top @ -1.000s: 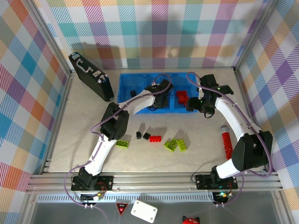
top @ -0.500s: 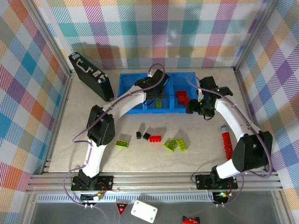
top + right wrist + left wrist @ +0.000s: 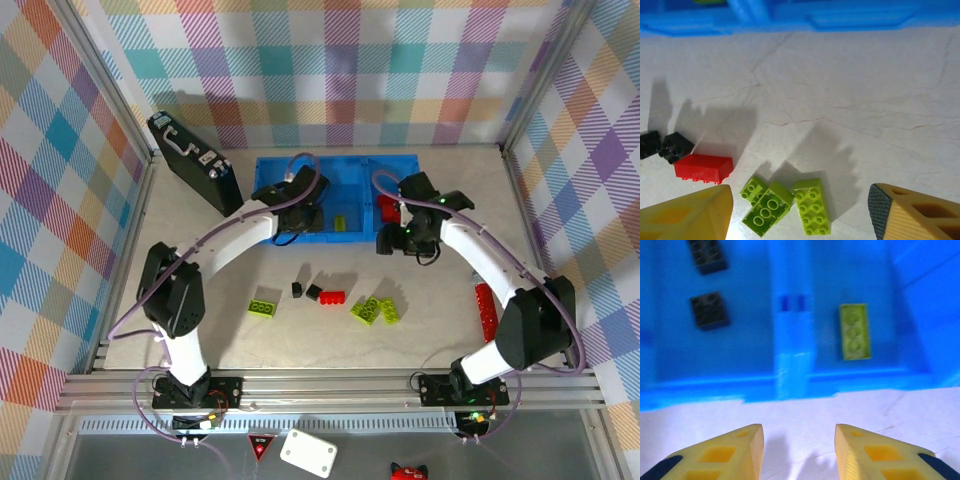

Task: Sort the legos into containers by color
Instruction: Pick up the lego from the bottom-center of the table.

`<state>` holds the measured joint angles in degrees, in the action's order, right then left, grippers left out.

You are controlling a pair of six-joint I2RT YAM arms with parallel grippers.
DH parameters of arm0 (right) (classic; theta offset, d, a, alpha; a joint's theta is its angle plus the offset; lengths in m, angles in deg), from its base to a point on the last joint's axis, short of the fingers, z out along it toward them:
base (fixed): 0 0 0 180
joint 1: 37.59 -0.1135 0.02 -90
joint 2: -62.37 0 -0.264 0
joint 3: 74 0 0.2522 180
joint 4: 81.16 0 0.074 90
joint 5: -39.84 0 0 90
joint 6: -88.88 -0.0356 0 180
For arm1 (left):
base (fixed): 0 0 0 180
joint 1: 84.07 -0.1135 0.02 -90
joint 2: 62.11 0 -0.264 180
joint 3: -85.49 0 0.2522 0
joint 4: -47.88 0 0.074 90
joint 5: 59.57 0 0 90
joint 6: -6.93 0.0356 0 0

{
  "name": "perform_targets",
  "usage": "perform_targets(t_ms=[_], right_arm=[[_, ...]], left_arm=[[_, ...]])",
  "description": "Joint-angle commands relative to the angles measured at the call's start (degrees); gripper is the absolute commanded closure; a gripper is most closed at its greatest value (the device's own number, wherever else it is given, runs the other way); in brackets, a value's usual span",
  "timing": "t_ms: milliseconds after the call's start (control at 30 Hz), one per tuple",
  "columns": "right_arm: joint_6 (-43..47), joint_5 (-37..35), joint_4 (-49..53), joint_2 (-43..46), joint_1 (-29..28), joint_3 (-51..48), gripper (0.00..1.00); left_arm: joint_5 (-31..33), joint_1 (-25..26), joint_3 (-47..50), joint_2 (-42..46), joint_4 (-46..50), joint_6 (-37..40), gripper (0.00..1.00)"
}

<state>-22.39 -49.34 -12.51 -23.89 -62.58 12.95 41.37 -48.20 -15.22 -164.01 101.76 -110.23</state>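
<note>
— Two things: grip, legos (image 3: 811, 207)?
— My left gripper (image 3: 799, 440) stands narrowly apart, right gripper (image 3: 800, 210) wide, both empty. Legos dot the pale cracked tabletop (image 3: 865, 100) before the blue containers (image 3: 790, 380); plaid walls (image 3: 350, 70) around.

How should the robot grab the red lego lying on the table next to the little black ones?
Come straight down from above and pinch the red lego across its two long sides, toward the end away from the black legos. It lies flat with room along both long sides there, while one black lego crowds the corner at the other end.
</note>
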Motion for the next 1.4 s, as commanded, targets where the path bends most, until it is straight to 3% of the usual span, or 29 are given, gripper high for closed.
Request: perform_targets(t_ms=[0,367,667,1033,1367], right_arm=[[-5.30,-1.25,-0.56,-2.54,-3.80,1.65,0.27],[-14.47,-4.49,-1.64,-10.05,-15.80,5.59,0.26],[-21.19,-7.97,-0.84,-15.13,-23.77,8.93,0.25],[-27.12,-11.84,1.70,-20.55,-28.22,11.25,0.21],[-29.43,-10.33,-0.47,-23.19,-28.97,9.13,0.19]], left_arm=[[-3.14,-3.80,5.51,5.93,-1.43,0.89,0.59],[-7.90,-18.34,16.21,18.03,2.09,6.82,0.59],[-11.47,-28.90,20.21,22.35,4.55,14.00,0.58],[-11.76,-31.88,23.66,22.42,0.50,18.69,0.58],[-11.53,-33.32,24.05,23.23,0.53,18.81,0.58]])
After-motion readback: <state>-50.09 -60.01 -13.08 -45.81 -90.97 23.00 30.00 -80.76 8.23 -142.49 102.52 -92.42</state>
